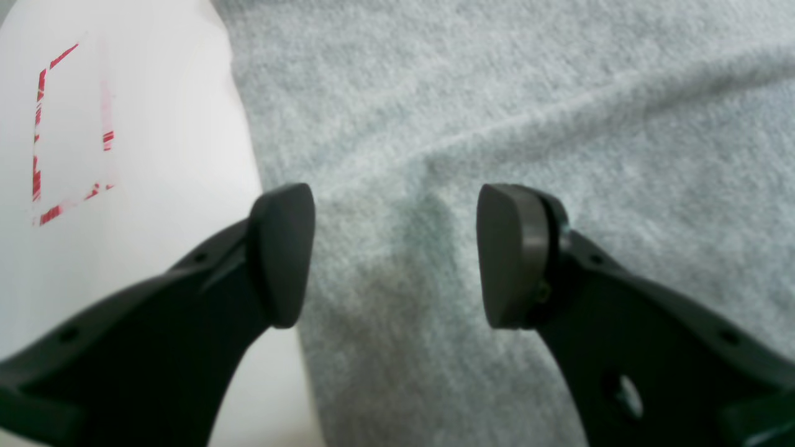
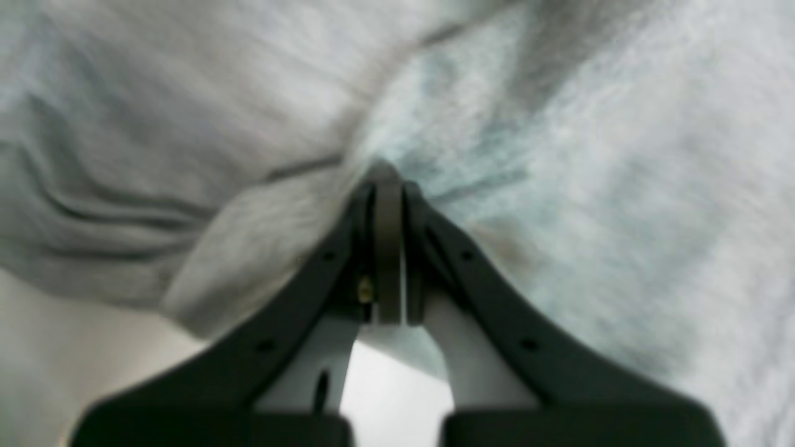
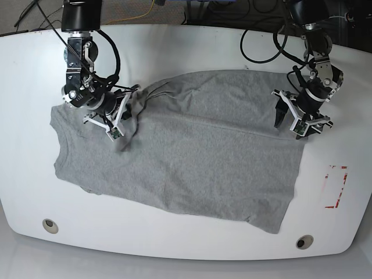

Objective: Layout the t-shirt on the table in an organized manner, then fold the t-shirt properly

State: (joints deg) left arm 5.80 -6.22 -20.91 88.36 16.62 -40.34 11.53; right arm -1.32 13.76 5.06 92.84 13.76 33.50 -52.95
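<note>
Heathered cotton t-shirt [image 3: 192,157], glossy table [image 3: 174,46]

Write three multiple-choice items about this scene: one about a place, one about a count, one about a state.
1. Where on the table is the red outline mark?
A. Under the t-shirt
B. On bare tabletop past the t-shirt's hem edge, on the left arm's side
C. Beside the right arm

2. How many small round holes show along the table's near edge?
A. None
B. Two
C. Four

3. What is the state of the right tool?
A. Shut on the t-shirt
B. Wide open over bare table
C. Out of view

Answers: 1 B, the mark lies clear of the t-shirt in the base view. 2 B, one hole near each corner. 3 A, the right wrist view shows cloth bunched at its closed tips, while the left tool stands open.
</note>
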